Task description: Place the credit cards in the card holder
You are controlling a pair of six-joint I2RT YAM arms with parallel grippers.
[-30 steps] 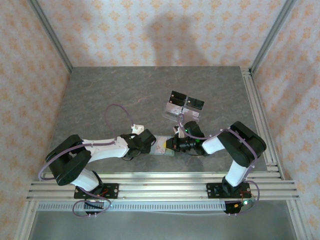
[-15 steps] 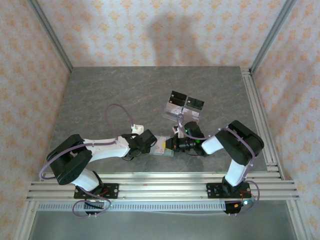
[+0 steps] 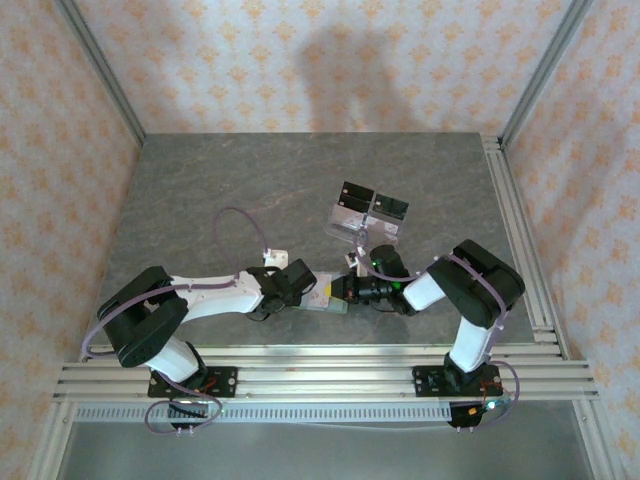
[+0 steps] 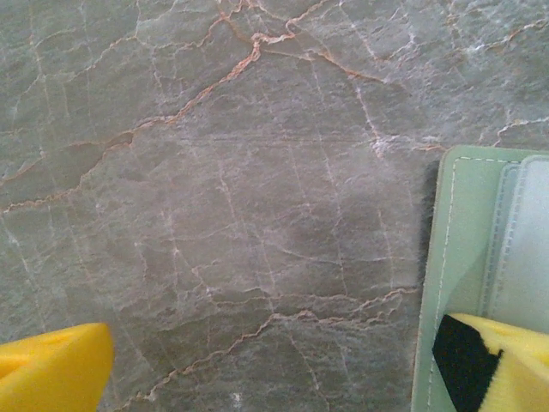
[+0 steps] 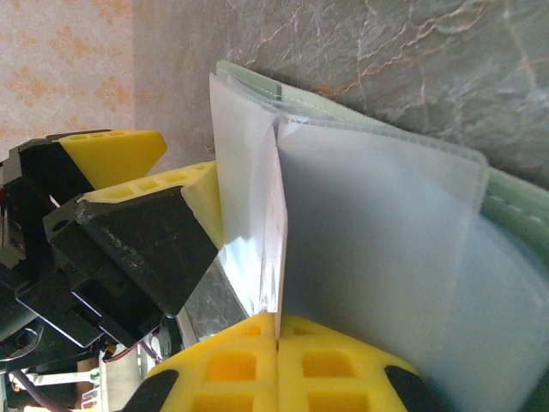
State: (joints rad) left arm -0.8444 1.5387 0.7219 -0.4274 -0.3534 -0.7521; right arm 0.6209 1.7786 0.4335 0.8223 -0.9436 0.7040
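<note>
The sage-green card holder (image 3: 328,304) lies open on the table between my two grippers. In the left wrist view the card holder (image 4: 459,275) is at the right edge, with a pale inner sleeve (image 4: 525,249). My left gripper (image 4: 274,369) is open, and one yellow finger (image 4: 506,365) rests over the holder's near corner. My right gripper (image 5: 276,339) is shut on a thin pale credit card (image 5: 276,249), seen edge-on. The card stands among the holder's clear sleeves (image 5: 377,249). The left gripper's fingers (image 5: 120,154) show just beyond the card.
A clear acrylic stand with black panels (image 3: 366,212) stands just behind the grippers. Aluminium rails (image 3: 300,375) run along the near table edge, and another rail (image 3: 515,230) runs along the right side. Patterned walls close the table in.
The left gripper has stayed still at the card holder. The right gripper has shifted very little and keeps its hold.
</note>
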